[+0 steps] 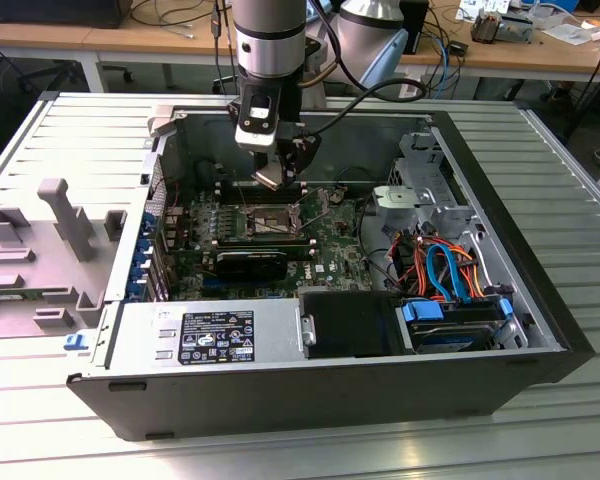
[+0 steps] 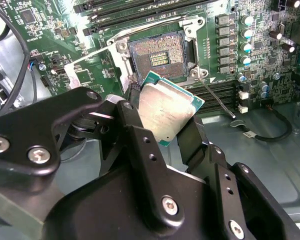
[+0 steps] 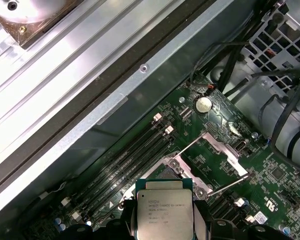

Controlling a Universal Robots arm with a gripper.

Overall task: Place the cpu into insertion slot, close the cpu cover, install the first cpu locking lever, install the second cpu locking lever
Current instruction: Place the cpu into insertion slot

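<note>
While fingers (image 2: 189,137) pinch the cpu (image 3: 165,212), lid w/ small print, it hangs abv insertion slot (image 2: 160,55).

One robot arm (image 1: 270,40) carries one hand (image 2: 164,120) with two black fingers (image 2: 190,142). There is one cpu (image 3: 164,217), one square insertion slot (image 2: 159,56), one cpu cover (image 3: 227,148) and two thin locking levers (image 2: 217,102). One open computer case (image 1: 540,250) sits on one ribbed metal surface (image 1: 560,160). The case holds one green motherboard (image 1: 330,255), one silver power supply (image 1: 210,335), one drive (image 1: 460,335) in a blue bracket, one bundle of orange and blue cables (image 1: 445,265) and one round coin battery (image 3: 204,104). One grey plastic fixture (image 1: 50,250) lies on the surface.
</note>
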